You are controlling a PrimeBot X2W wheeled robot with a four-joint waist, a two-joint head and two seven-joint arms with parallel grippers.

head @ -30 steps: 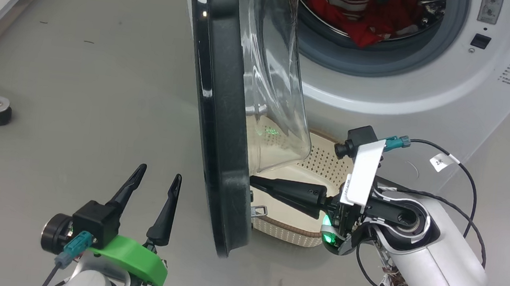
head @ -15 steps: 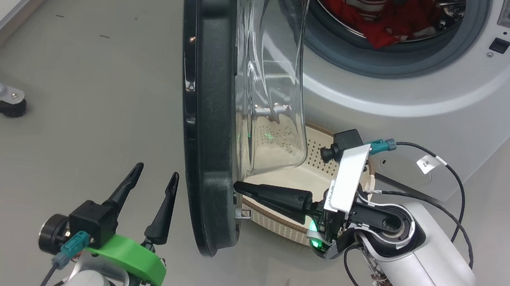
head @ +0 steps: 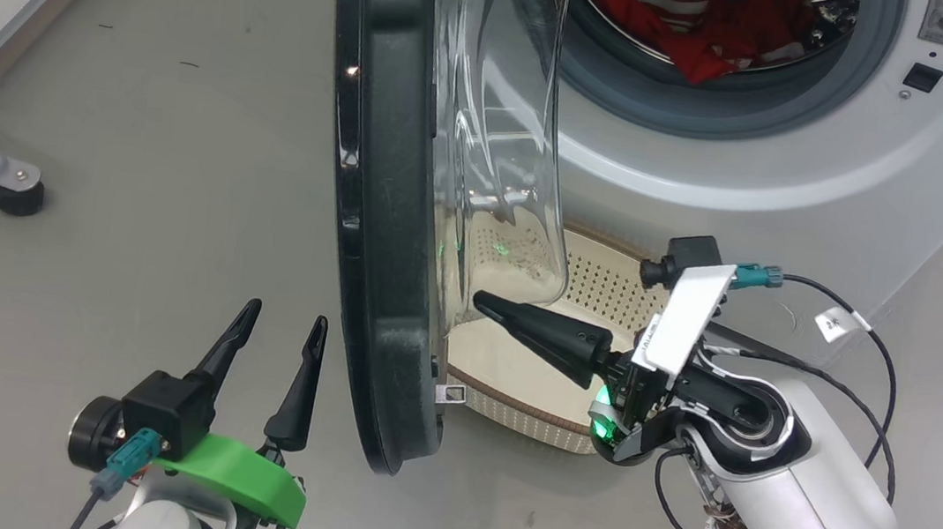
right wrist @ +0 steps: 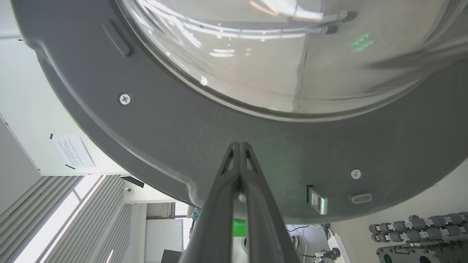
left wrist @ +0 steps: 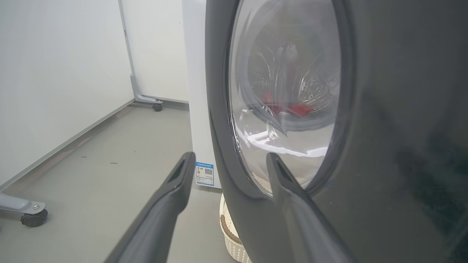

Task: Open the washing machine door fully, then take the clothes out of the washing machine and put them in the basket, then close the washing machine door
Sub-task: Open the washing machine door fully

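While the washing machine door (head: 381, 201) is hanging approx half open, R gripper (head: 482, 301), clenched empty, is pointing at its inner rim over the basket (head: 508, 406), L gripper (head: 286, 314) idling spread, clothes (head: 710, 39) sitting in the washing machine (head: 800, 187), unloading pending.

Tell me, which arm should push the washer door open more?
Probably right. The right fingers, shut, point at the washing machine door's inner side; the left fingers hang open outside it.
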